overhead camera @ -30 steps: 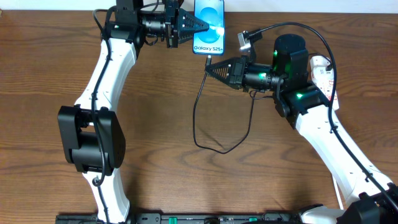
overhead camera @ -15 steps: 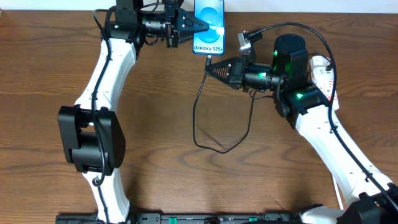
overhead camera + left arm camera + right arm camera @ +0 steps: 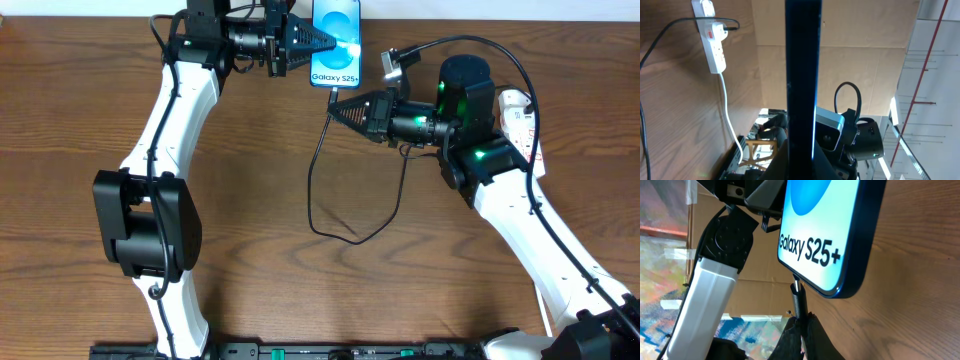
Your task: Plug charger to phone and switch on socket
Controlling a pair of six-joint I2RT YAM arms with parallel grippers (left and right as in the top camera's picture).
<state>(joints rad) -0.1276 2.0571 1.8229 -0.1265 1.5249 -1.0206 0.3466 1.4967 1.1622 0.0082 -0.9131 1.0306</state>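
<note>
The phone [image 3: 336, 40], light-blue screen reading "Galaxy S25+", is at the table's far edge, held on its left side by my left gripper [image 3: 330, 43], which is shut on it. In the left wrist view the phone [image 3: 802, 75] shows edge-on between the jaws. My right gripper [image 3: 334, 108] is shut on the charger's black connector [image 3: 798, 300], whose tip touches the phone's bottom edge [image 3: 825, 235]. The thin black charger cable [image 3: 318, 190] loops down on the table. The white socket strip [image 3: 522, 118] lies far right behind my right arm; it also shows in the left wrist view [image 3: 713, 35].
The strip's thick white cord [image 3: 729, 115] trails off the table. My left arm's base [image 3: 228, 351] stands at the left. Cardboard walls lie beyond the table's left and right sides.
My right gripper has edged slightly up and left with the connector toward the phone's bottom edge. The cable loop shifted a little left. The left arm has not moved.
</note>
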